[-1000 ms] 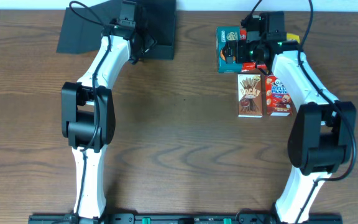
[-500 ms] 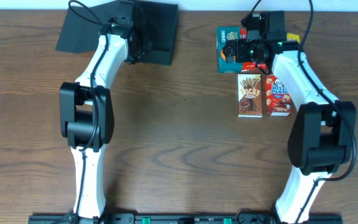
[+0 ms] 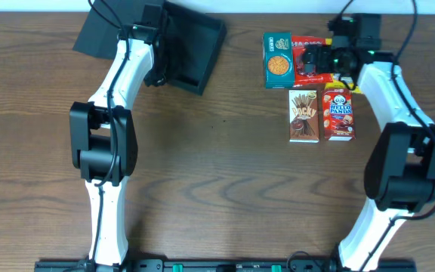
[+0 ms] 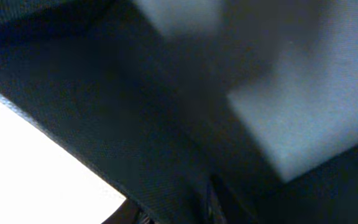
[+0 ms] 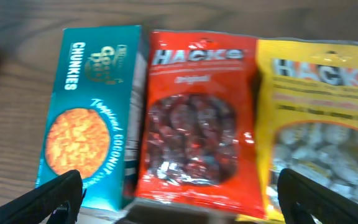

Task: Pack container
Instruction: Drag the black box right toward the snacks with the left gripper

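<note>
The container (image 3: 195, 45), a dark open box, sits tilted at the back left, its lid flap (image 3: 100, 34) spread out to the left. My left gripper (image 3: 159, 69) is at the box's near left corner, shut on its wall. In the left wrist view, blurred dark cardboard of the container (image 4: 135, 124) fills the picture and hides the fingers. My right gripper (image 3: 319, 57) (image 5: 191, 205) hangs open just above a red Hacks packet (image 3: 304, 47) (image 5: 194, 118), with one finger on each side and nothing held.
A teal Chunkies box (image 3: 278, 59) (image 5: 89, 118) lies left of the red packet and a yellow Hacks packet (image 5: 316, 124) lies right of it. In front of them are a Pocky box (image 3: 303, 115) and a Hello Panda box (image 3: 339, 113). The table's back edge runs just behind the container.
The container has swung askew and shifted right while the left gripper closed on its wall. The right gripper has moved right, from over the teal box to over the red packet.
</note>
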Available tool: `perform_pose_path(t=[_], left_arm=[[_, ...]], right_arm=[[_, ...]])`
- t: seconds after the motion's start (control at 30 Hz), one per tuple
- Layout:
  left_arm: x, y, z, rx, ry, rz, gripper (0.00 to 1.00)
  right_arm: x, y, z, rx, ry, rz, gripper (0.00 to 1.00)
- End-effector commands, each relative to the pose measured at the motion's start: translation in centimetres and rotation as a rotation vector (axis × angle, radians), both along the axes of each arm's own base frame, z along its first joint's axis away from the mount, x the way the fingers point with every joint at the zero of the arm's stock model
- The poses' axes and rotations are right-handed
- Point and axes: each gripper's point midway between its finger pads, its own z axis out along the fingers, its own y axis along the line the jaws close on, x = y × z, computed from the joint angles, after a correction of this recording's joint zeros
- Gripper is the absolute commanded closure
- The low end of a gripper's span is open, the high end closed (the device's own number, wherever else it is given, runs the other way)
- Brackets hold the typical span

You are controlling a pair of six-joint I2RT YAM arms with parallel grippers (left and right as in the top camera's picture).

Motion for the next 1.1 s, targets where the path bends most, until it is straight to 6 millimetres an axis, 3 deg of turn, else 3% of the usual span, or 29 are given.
perform_pose_path(t=[0.0,0.27,0.47,0.6,0.83,1.07], left_arm=[[-1.7,1.6,-3.1,0.116,0.083,-0.122,0.89],[-2.0,1.8,-0.3,0.148,0.047,-0.187,0.92],[-2.4,1.6,2.6,0.297,0.002,-0.357,0.94],[-3.5,-0.2,2.7,0.37,0.021,-0.51,0.94],[-4.5,-4.0,2.8,0.407,0.002,-0.63,0.94],[-6.6,-5.5,2.5,0.39,0.057,-0.782,0.94]], right_arm=[[0.3,-0.3,0.9,0.04,-0.021,0.019,0.01],[0.2,-0.5,0.9,0.044,-0.02,0.017,0.01],[0.2,-0.5,0.9,0.044,-0.02,0.017,0.01],[0.2,-0.5,0.9,0.044,-0.02,0.017,0.01],[0.2,-0.3,0.9,0.05,-0.019,0.022,0.01],[-0.1,-0.3,0.6,0.052,-0.002,0.022,0.01]])
